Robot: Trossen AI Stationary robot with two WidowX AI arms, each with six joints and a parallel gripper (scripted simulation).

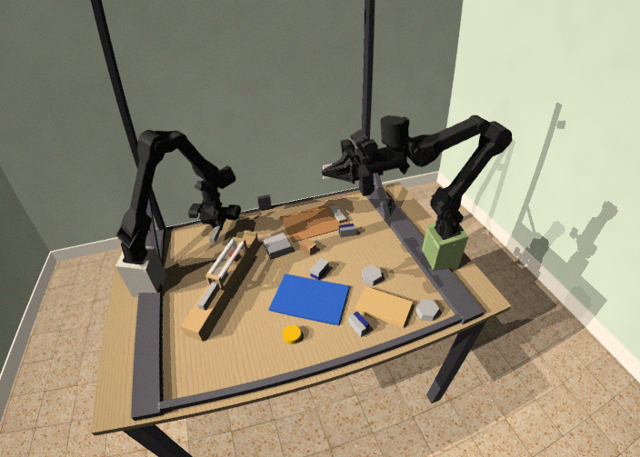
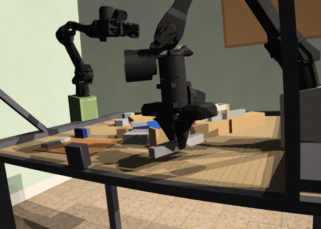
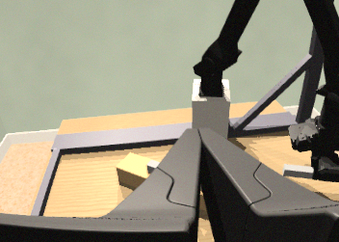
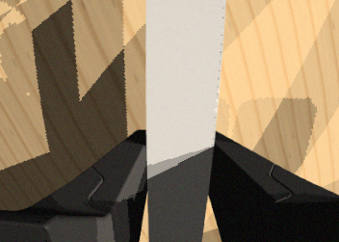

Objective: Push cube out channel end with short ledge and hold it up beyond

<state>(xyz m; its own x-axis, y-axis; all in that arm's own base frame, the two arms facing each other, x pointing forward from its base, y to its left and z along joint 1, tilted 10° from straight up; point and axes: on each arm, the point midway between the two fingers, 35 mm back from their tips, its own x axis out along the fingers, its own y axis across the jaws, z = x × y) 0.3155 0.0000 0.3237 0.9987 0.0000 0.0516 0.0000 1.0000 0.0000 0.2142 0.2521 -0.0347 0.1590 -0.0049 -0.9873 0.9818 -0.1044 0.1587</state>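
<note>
The channel [image 1: 215,316] [image 2: 247,122] is a long wooden piece on the table, with white roof bars [image 1: 217,263] [image 2: 221,106] over its middle. A red cube [image 1: 233,254] [image 2: 194,123] shows partly beneath the roof. A grey slab [image 1: 208,297] [image 2: 237,113] lies along the channel outside the roofed part. My right gripper [image 1: 217,225] [image 2: 178,145] [image 4: 174,141] is shut on a long grey bar [image 1: 214,235] [image 2: 157,151] [image 4: 183,67], held level a little above the table beside one channel end. My left gripper [image 1: 324,172] [image 2: 138,31] [image 3: 196,139] is shut and empty, high up. The ledge and lip are unclear.
A grey block [image 1: 277,245] [image 2: 135,138] and small orange block [image 1: 308,247] stand near the channel. An orange board [image 1: 304,222], blue mat [image 1: 309,299], yellow disc [image 1: 292,334] and tan board [image 1: 385,307] lie farther off. A dark block [image 1: 264,202] [image 2: 77,155] stands at the table edge.
</note>
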